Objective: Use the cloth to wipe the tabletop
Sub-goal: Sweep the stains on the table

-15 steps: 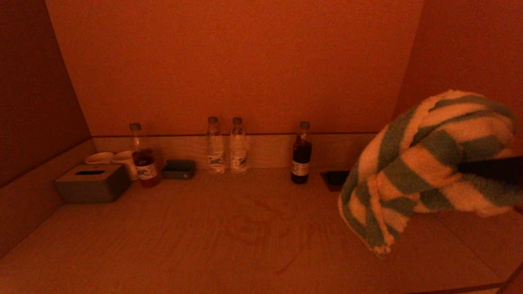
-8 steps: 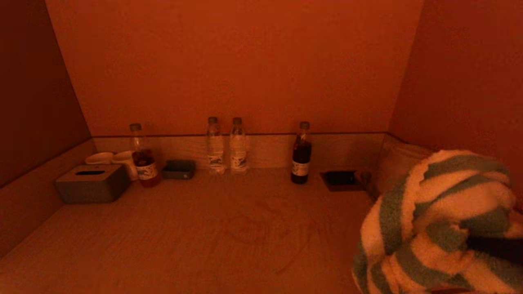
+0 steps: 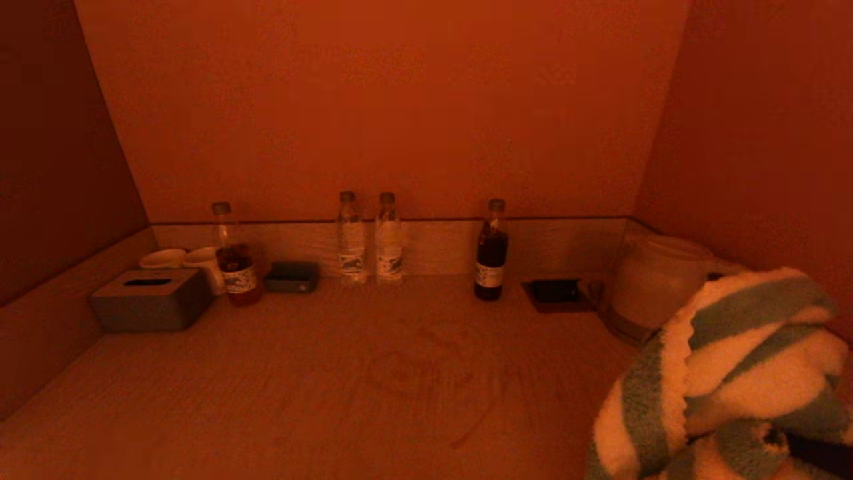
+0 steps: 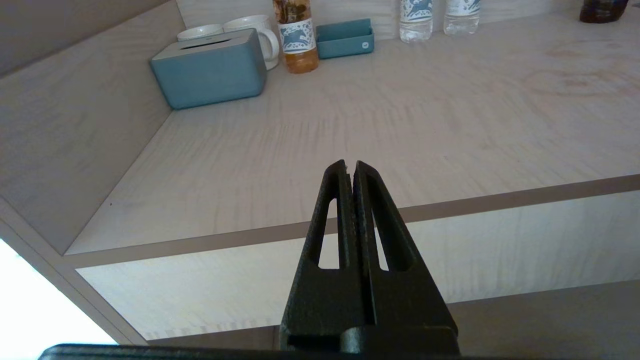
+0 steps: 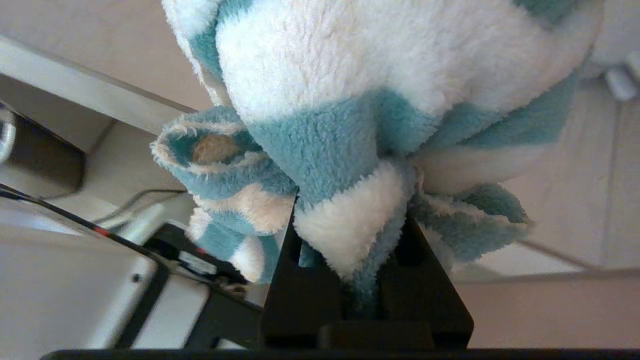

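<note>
A fluffy cloth (image 3: 726, 380) with teal and white stripes hangs bunched at the near right corner of the head view, above the light wooden tabletop (image 3: 280, 393). My right gripper (image 5: 352, 210) is shut on the cloth (image 5: 360, 95); a fold is pinched between its black fingers. In the head view only a dark bit of that gripper (image 3: 810, 450) shows. Faint reddish smears (image 3: 426, 373) mark the middle of the tabletop. My left gripper (image 4: 349, 167) is shut and empty, parked before the table's front edge, out of the head view.
Along the back wall stand a teal tissue box (image 3: 152, 299), two white cups (image 3: 183, 260), a tea bottle (image 3: 230, 257), a small teal tray (image 3: 292, 276), two water bottles (image 3: 368, 239), a dark bottle (image 3: 492, 252), a dark tray (image 3: 555, 293) and a pale kettle (image 3: 656, 283).
My right gripper has carried the cloth down and toward the near right corner. The pale kettle behind it has come into view. The left arm has not moved.
</note>
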Tool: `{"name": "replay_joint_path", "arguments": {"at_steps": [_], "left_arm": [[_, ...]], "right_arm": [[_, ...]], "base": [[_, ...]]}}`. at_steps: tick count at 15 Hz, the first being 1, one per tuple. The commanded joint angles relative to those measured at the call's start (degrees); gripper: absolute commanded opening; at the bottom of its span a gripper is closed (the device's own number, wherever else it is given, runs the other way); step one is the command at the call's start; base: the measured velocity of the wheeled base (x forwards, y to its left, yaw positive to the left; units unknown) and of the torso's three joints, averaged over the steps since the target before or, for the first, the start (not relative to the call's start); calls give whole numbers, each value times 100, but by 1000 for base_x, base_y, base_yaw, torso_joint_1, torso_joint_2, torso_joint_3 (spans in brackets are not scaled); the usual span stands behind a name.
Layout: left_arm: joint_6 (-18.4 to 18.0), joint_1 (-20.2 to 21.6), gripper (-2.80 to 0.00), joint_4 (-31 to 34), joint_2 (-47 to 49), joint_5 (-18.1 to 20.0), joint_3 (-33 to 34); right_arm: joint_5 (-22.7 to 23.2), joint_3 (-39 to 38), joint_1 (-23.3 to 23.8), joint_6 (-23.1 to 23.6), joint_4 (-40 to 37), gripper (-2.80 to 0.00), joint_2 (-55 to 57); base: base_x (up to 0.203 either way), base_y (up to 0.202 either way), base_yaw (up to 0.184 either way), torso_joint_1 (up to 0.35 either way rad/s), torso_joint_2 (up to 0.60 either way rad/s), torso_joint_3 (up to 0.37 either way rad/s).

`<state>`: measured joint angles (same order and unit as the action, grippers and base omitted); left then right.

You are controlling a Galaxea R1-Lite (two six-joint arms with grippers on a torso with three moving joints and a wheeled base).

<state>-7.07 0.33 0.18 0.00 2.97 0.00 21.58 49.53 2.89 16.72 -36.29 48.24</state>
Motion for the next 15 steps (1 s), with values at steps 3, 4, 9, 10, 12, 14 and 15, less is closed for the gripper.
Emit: {"name": "replay_joint_path", "arguments": {"at_steps": [3,4,9,10,12,14,15], "left_arm": [[-5,2,-280,-1,0,1,0],[-5,2,-280,-1,0,1,0],[-5,2,-280,-1,0,1,0],[-5,2,-280,-1,0,-7,0],[-5,2,-280,-1,0,1,0],[-5,2,-280,-1,0,1,0],[-5,2,-280,-1,0,1,0]], "right_arm": [[40,13,1,481,140,-280,45],[40,13,1,481,140,-280,89],[40,13,1,473,386,-280,283],[36,25,1,469,415,-280,323],[31,57,10,455,465,-280,502],[-4,83,10,455,474,-280,652],[-4,83,10,455,474,-280,652]], "base": [[0,0,0,0,0,0],[0,0,0,0,0,0],[0,0,0,0,0,0],[0,0,0,0,0,0],[0,0,0,0,0,0],[0,0,0,0,0,0],[0,0,0,0,0,0]]}}
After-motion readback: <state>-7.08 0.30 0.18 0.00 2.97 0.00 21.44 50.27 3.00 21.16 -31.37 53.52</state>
